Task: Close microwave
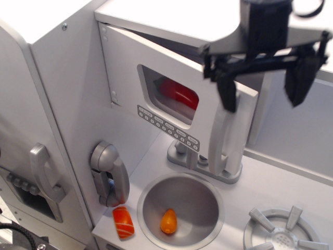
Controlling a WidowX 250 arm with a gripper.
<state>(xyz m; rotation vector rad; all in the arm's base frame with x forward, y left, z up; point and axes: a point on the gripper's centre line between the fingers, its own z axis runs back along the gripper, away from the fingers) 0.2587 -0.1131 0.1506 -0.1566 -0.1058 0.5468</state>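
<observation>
The microwave is a grey-white box compartment at the upper middle. Its flat door stands only a little ajar, hinged at the left. A red thing shows through the small rounded window. Below the window runs a row of tiny grey buttons. The tall silver bar handle is at the door's free right edge. My gripper is open at the upper right, with black fingers straddling the top of the door's free edge above the handle. It holds nothing.
A silver telephone handset hangs on the left wall. Below it is a round sink with an orange piece in it, and a salmon sushi piece lies beside it. A faucet base, a burner and a larger door's curved handle are nearby.
</observation>
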